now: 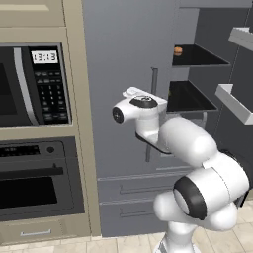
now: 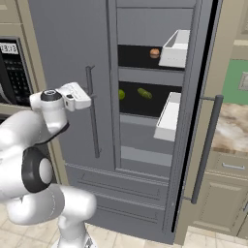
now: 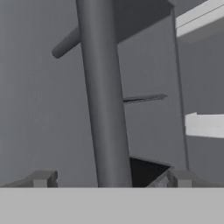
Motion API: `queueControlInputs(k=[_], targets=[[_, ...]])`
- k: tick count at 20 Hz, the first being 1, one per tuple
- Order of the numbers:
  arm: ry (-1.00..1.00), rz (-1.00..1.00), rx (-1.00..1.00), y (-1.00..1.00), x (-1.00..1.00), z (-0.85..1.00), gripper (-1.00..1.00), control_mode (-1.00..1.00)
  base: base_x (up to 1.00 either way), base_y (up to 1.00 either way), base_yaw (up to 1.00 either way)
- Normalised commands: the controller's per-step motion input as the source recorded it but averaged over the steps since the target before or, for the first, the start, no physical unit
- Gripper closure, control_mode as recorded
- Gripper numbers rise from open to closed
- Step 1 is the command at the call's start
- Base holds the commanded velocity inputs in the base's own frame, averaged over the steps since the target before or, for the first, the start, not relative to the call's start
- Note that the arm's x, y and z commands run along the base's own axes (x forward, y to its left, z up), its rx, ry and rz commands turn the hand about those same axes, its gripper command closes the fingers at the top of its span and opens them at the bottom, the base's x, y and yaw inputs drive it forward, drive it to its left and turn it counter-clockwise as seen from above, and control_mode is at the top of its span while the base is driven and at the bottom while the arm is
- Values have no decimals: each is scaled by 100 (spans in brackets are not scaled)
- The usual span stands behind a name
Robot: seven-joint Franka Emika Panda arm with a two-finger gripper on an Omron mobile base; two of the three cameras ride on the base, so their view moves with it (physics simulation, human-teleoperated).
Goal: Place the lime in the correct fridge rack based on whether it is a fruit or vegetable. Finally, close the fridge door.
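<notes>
Fingertips of the gripper (image 3: 107, 178) stood apart and empty by the fridge handle (image 3: 103, 96), the lime (image 2: 121, 94) already shelved, so swinging the open door (image 2: 196, 111) shut seemingly came next.

Yellow-green lime (image 2: 121, 94) right of the gripper; olive-green item (image 2: 144, 93) beyond it; orange-brown item (image 2: 154, 53) above; grey fridge door (image 2: 68, 53).

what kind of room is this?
A rendered home kitchen, most likely: a built-in microwave over an oven, a grey fridge with its right door open, and a stone countertop.
</notes>
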Motion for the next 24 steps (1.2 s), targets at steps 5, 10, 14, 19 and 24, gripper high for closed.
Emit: queueControlInputs(k=[5,10,14,19,24], targets=[[0,3,0,0,-56,8,-100,-100,0,0,0],[3,1,3,0,-91,2,-100,-100,0,0,0],[16,2,9,-3,-100,11,-100,-100,0,0,0],[23,11,11,-20,-100,21,-100,-100,0,0,0],[20,17,12,-28,-100,16,-100,-100,0,0,0]])
